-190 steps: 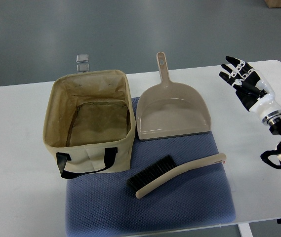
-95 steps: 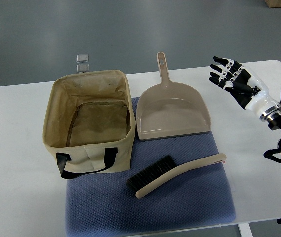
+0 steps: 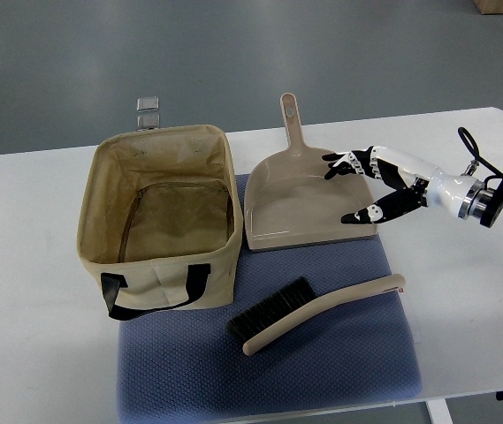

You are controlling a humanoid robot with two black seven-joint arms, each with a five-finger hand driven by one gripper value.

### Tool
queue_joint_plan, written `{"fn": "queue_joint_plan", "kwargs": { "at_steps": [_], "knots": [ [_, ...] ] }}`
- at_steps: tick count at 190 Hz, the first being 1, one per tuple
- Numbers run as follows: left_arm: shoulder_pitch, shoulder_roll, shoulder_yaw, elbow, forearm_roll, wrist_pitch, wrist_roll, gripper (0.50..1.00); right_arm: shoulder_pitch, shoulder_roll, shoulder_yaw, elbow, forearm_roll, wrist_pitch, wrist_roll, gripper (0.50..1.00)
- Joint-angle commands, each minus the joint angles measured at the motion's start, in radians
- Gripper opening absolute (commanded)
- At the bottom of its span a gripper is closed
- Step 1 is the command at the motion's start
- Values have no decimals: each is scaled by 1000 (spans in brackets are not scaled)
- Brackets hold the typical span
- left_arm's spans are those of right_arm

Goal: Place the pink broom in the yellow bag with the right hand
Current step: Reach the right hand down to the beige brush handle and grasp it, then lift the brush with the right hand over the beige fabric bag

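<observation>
White table point(image 3: 39, 291): blue mat point(image 3: 322, 353), yellow bag point(image 3: 158, 225) on top.

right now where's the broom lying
In the top view the broom lies on the blue mat, right of the yellow bag and just below the dustpan, bristles toward the bag.

The right hand point(image 3: 370, 181) reaches in from the right side, its fingers spread wide and holding nothing.

Desk point(image 3: 30, 265) carrying a mat point(image 3: 339, 353): bag point(image 3: 158, 230) at left, partly on the mat; dustpan point(image 3: 308, 199) just right of bag; broom point(image 3: 313, 314) on mat nearer the robot; right hand point(image 3: 370, 187) over dustpan's right side.
</observation>
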Motion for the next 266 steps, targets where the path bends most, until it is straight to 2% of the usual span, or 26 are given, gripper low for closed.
{"fn": "queue_joint_plan", "kwargs": {
  "at_steps": [1, 27, 76, 143, 173, 188, 217, 228, 266],
  "knots": [
    [0, 0, 0, 0, 0, 1, 0, 1000, 25, -23, -79, 26, -142, -11, 47, 921],
    [0, 0, 0, 0, 0, 1, 0, 1000, 43, -30, -143, 50, -262, -30, 56, 919],
    [0, 0, 0, 0, 0, -1, 0, 1000, 66, -23, -296, 72, -483, -184, 54, 919],
    [0, 0, 0, 0, 0, -1, 0, 1000, 65, -23, -361, 70, -624, -277, 53, 905],
    [0, 0, 0, 0, 0, -1, 0, 1000, 57, -30, -364, 69, -670, -284, 51, 770],
    [0, 0, 0, 0, 0, -1, 0, 1000, 54, -30, -364, 69, -679, -284, 51, 719],
    [0, 0, 0, 0, 0, -1, 0, 1000, 49, -30, -366, 69, -704, -293, 51, 550],
    [0, 0, 0, 0, 0, -1, 0, 1000, 48, -30, -366, 69, -706, -312, 51, 503],
    [0, 0, 0, 0, 0, -1, 0, 1000, 48, -45, -362, 67, -707, -376, 53, 500]
  ]
}}
